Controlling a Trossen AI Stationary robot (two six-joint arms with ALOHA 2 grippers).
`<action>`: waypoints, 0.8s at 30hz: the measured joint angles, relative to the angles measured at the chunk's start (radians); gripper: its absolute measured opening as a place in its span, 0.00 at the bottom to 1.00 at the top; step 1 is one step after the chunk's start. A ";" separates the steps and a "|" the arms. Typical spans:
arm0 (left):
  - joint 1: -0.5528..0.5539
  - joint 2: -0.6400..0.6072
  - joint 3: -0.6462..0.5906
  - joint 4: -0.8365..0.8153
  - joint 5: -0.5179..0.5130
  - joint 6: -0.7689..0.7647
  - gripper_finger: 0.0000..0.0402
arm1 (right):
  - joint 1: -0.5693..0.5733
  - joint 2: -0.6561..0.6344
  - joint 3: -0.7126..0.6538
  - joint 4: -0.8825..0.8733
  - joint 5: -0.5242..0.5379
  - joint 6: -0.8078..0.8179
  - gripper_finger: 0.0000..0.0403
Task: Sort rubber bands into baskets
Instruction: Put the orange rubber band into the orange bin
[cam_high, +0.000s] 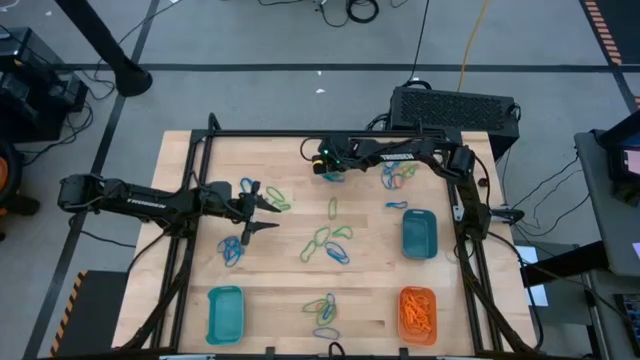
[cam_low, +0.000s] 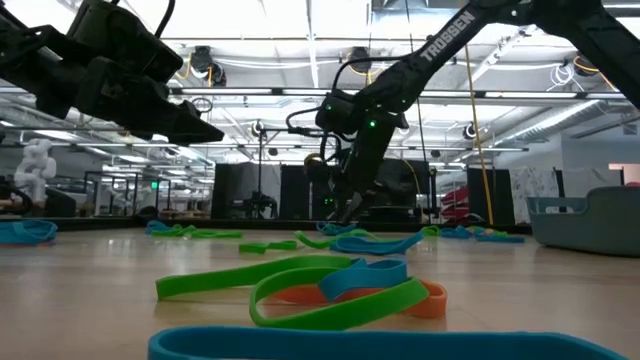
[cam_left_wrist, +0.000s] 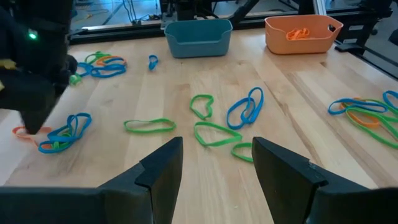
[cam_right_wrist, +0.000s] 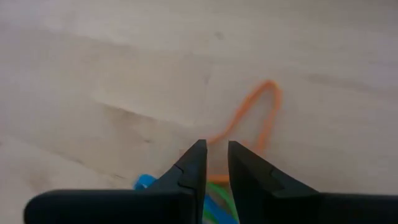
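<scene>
Right gripper (cam_right_wrist: 212, 160) narrows its jaws around an orange band (cam_right_wrist: 255, 118) on the table (cam_high: 280, 300), not yet clenched; left gripper (cam_high: 268, 214) hovers released.

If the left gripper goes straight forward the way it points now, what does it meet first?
Probably the green rubber band lying on the table just ahead of the left gripper, whose jaws are open. Depth is unclear; the gripper may hover above it and pass over.
</scene>
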 joint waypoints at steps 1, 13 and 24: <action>-0.001 0.000 0.000 0.003 0.000 0.000 0.50 | 0.001 0.000 0.000 -0.024 0.003 0.002 0.14; -0.002 0.000 0.000 0.009 0.000 0.000 0.50 | 0.003 0.035 0.002 -0.047 0.039 0.017 0.13; -0.003 0.000 0.000 0.009 0.000 0.000 0.50 | 0.003 0.035 0.002 -0.080 0.034 -0.025 0.08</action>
